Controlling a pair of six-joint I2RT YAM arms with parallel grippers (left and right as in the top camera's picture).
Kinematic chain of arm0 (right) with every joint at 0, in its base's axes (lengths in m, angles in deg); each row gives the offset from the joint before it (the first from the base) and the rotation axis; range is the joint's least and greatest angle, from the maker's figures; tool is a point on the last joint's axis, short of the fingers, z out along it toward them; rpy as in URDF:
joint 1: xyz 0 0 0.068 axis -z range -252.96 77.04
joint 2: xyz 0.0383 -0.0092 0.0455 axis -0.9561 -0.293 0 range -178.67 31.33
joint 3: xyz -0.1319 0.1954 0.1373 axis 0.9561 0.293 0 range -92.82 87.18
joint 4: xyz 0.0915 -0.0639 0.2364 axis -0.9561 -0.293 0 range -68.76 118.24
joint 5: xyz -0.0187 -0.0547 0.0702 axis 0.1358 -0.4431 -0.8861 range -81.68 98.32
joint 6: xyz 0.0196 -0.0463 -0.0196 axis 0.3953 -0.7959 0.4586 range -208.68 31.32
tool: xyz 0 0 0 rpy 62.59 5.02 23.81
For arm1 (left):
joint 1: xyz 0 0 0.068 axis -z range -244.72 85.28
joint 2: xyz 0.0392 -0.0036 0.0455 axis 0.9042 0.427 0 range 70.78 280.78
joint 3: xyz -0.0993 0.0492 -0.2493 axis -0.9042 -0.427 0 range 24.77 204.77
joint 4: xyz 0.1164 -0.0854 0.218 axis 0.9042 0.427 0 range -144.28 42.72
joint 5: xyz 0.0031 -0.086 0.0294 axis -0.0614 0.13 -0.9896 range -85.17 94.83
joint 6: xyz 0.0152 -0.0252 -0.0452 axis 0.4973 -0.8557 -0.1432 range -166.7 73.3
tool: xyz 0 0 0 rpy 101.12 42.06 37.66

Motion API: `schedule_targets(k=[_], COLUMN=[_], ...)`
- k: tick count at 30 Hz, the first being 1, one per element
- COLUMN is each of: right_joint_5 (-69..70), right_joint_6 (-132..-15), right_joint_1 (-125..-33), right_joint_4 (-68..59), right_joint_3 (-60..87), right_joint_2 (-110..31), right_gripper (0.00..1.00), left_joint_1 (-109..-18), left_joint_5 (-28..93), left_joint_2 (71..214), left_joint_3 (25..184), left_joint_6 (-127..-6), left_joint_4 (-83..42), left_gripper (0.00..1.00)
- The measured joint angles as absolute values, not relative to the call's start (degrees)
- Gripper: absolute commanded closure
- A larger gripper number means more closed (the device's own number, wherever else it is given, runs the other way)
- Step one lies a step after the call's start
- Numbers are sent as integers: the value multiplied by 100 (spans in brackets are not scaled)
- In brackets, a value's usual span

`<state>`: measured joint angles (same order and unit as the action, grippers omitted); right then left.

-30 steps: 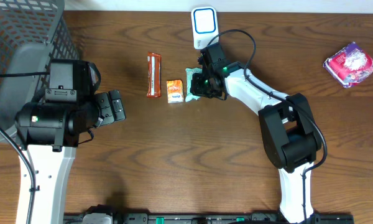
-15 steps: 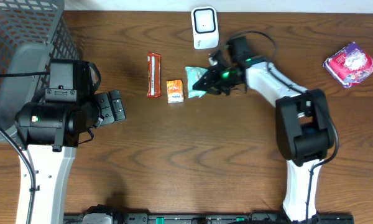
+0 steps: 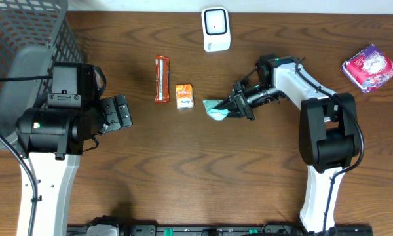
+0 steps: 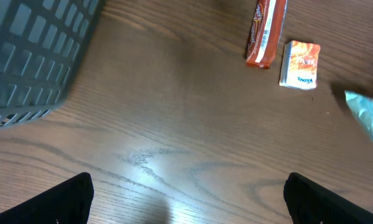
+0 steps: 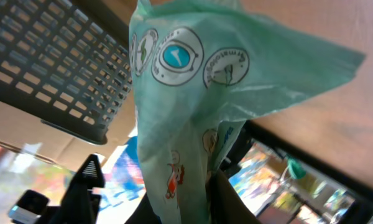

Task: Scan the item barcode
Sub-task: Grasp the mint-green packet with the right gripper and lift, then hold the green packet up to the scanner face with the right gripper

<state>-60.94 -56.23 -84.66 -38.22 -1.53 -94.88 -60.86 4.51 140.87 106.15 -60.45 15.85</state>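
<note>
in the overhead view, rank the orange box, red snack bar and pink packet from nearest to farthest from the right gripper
Measured from the right gripper, which is shut on the green packet:
1. orange box, just to its left, mid-table
2. red snack bar, beyond the box, further left
3. pink packet, far off on the right side of the table

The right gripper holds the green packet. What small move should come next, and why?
Probably carry the packet toward the white scanner at the table's far edge, turning it to present its barcode. The right gripper is shut on the packet, but it is well short of the scanner, and the wrist view shows only round logos, no barcode.
</note>
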Motion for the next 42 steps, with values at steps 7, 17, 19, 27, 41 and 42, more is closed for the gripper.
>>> schedule_targets(k=[7,17,19,27,41,42], right_joint_5=[-6255,-6286,-6277,-5646,-3543,-3630], right_joint_6=[-5750,-5798,-5805,-5739,-5538,-5564], right_joint_1=[-8466,-8466,-8466,-8466,-8637,-8654], right_joint_4=[-4270,-4034,-3809,-2110,-633,-434], right_joint_3=[-153,-153,-153,-153,-148,-150], right_joint_2=[-9488,-9488,-9488,-9488,-9488,-9488], right_gripper=[99,99,99,99,99,99], left_joint_1=[-6086,-6086,-6086,-6086,-6086,-6086], left_joint_5=[454,451,454,451,451,451], left_joint_2=[14087,14087,14087,14087,14085,14087], left_joint_3=[10615,10615,10615,10615,10615,10615], left_joint_6=[-6045,-6045,-6045,-6045,-6045,-6045], left_joint_4=[1585,1585,1585,1585,1585,1585], left_gripper=[2,2,2,2,2,2])
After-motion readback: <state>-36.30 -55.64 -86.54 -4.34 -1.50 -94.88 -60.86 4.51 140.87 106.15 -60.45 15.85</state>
